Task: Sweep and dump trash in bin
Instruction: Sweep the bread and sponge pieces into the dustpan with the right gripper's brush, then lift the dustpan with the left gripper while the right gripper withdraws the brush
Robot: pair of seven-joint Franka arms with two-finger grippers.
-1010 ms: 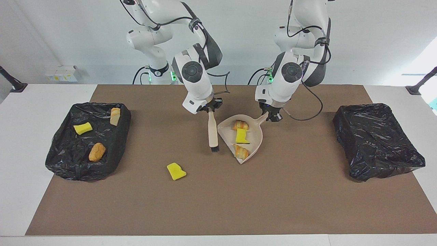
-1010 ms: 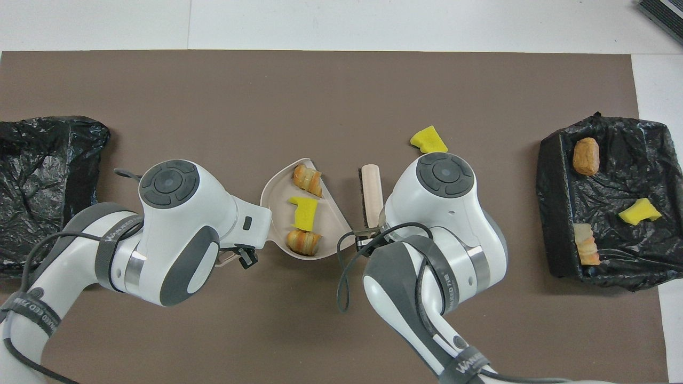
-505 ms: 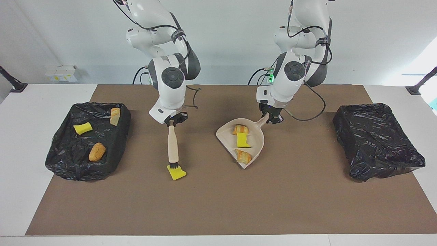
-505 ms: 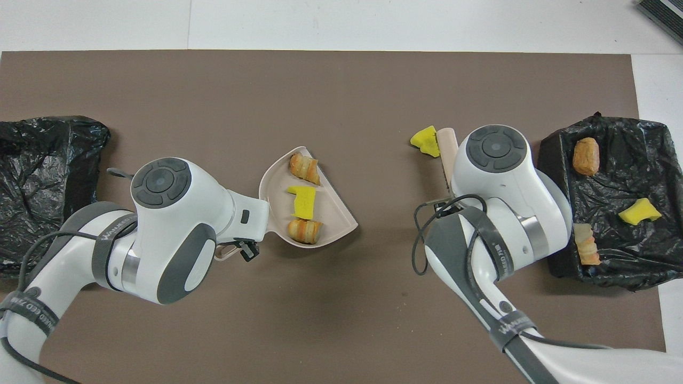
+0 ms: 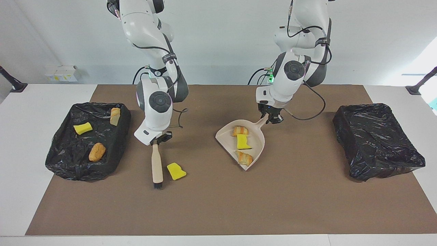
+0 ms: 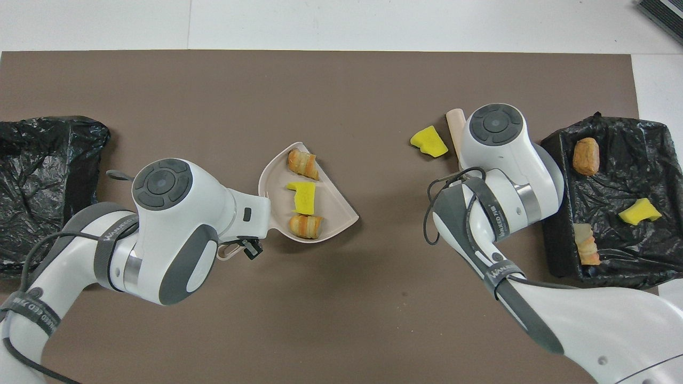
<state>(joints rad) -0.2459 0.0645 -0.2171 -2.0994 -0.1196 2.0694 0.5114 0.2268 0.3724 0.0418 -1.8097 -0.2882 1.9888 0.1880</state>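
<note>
Sweeping step: last loose yellow chunk [image 5: 176, 171] lies on the desk [image 5: 218, 205], brush [image 5: 157, 167] just beside it toward the right arm's end; bristles probably touching the mat, hard to tell. Right tool [image 5: 159, 138] pinching the brush handle. Left tool [image 5: 273, 118] pinching the dustpan [image 5: 256, 131] handle; pan holds two croissants and a yellow piece. Three pieces already in the bin [image 5: 61, 160]. Next: push chunk toward the pan, which sits well apart

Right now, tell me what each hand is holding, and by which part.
The left hand grips the beige plastic dustpan by the end of its handle. The right hand grips the wooden-handled brush with black bristles by the top of its handle.
</note>
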